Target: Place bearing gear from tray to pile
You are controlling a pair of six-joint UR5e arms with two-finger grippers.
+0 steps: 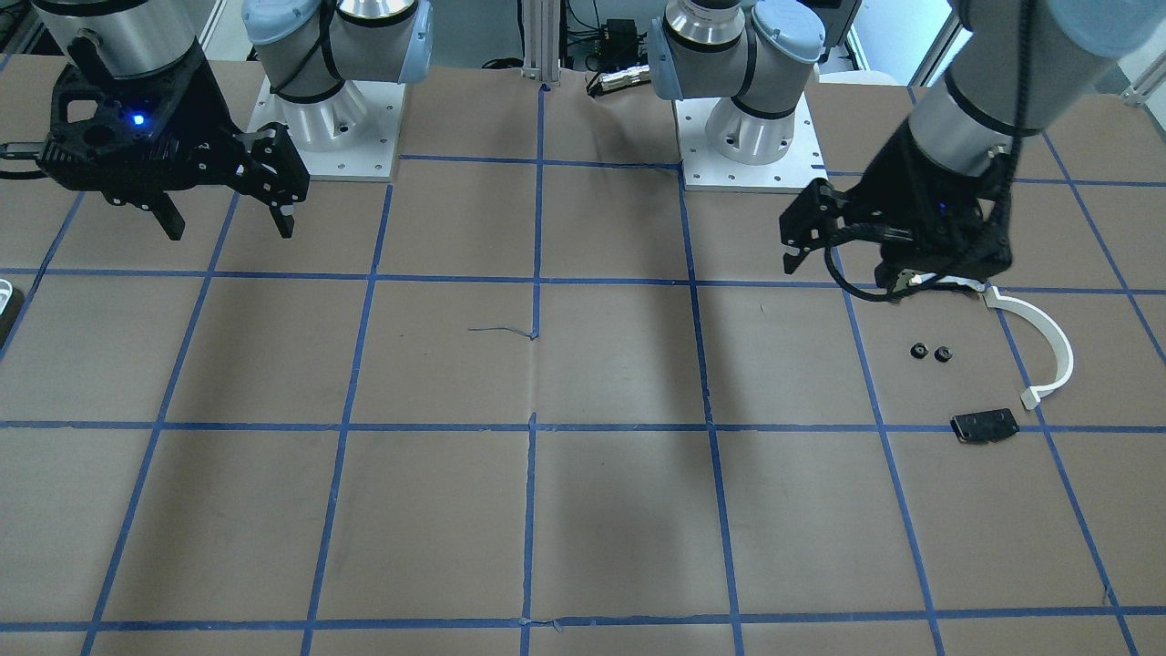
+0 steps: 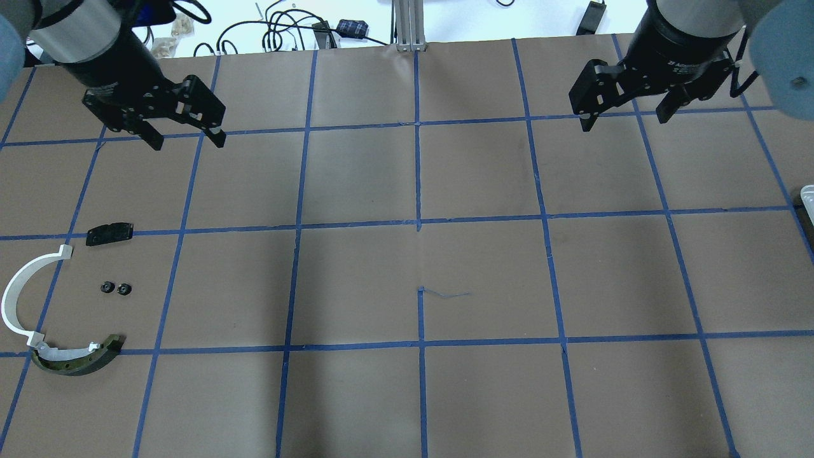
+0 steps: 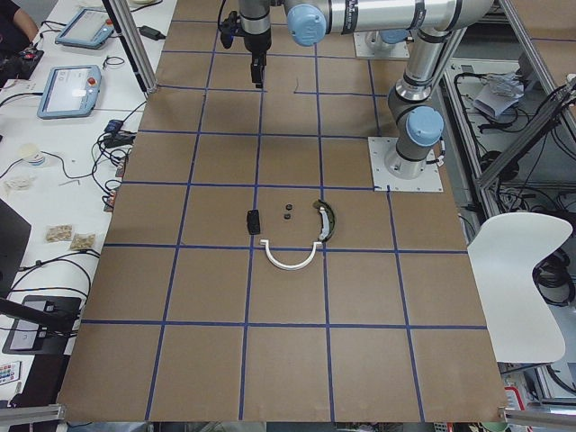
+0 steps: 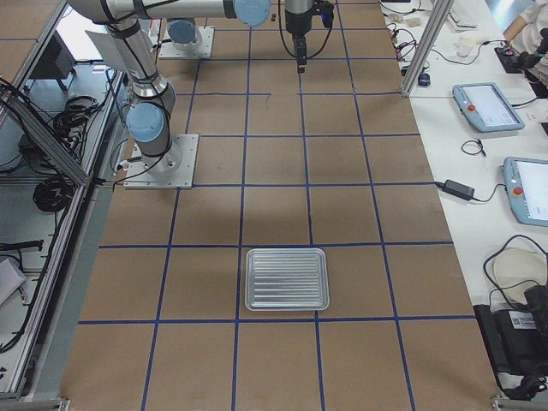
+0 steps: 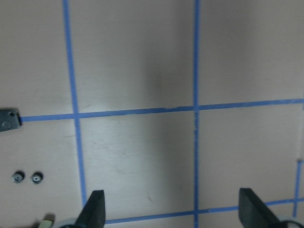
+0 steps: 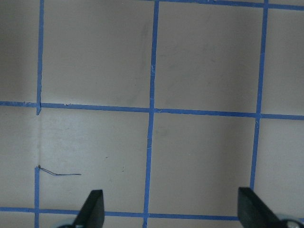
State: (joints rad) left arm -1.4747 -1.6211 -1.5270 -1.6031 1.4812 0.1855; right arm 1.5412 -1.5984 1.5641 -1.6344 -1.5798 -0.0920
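The pile lies on the table's left end: a white arc strip [image 2: 16, 296], an olive-and-silver curved piece [image 2: 76, 359], a flat black plate [image 2: 109, 233] and two tiny black gears [image 2: 107, 287] [image 2: 125, 289]. The gears [image 5: 18, 177] also show in the left wrist view. My left gripper [image 2: 187, 143] is open and empty, held above the table to the right of the pile. My right gripper [image 2: 624, 122] is open and empty at the far right. The tray [image 4: 287, 278] is a ribbed metal tray with nothing visible in it; only a sliver of the tray [image 2: 807, 197] shows overhead.
Brown paper with a blue tape grid [image 2: 418, 226] covers the table. The two arm bases [image 1: 328, 128] [image 1: 751, 137] stand at the robot's edge. Cables and small boxes [image 2: 286, 32] lie beyond the far edge.
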